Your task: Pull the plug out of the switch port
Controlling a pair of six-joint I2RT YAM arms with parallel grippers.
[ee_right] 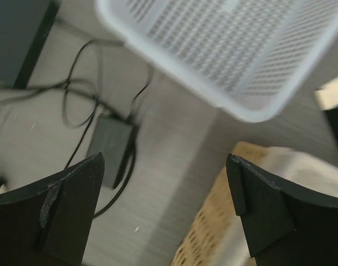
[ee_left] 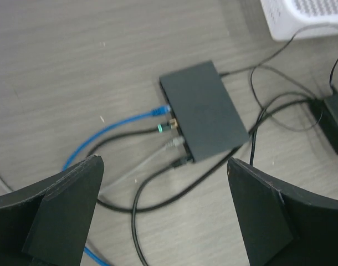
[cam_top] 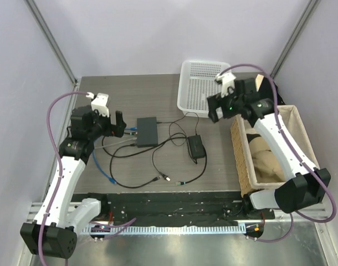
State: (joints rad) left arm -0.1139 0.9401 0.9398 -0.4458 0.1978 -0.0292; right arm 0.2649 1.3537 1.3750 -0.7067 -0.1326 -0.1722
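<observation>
Jaws on both arms stand wide apart, gripping nothing. My left arm (cam_top: 66,177) hovers just left of the dark-grey switch (cam_top: 147,131), which lies flat mid-bench (cam_top: 130,94). Its ports (ee_left: 179,136) line the edge facing that arm, with a blue plug (ee_left: 158,111), a green-lit plug (ee_left: 167,127), a grey plug (ee_left: 174,143) and a black plug (ee_left: 182,161) all seated. My right arm (cam_top: 280,141) hangs by the white mesh basket (cam_top: 199,83), beside the wicker basket (cam_top: 239,158). The surface is grey wood-grain; the walls (cam_top: 158,33) are pale lilac.
</observation>
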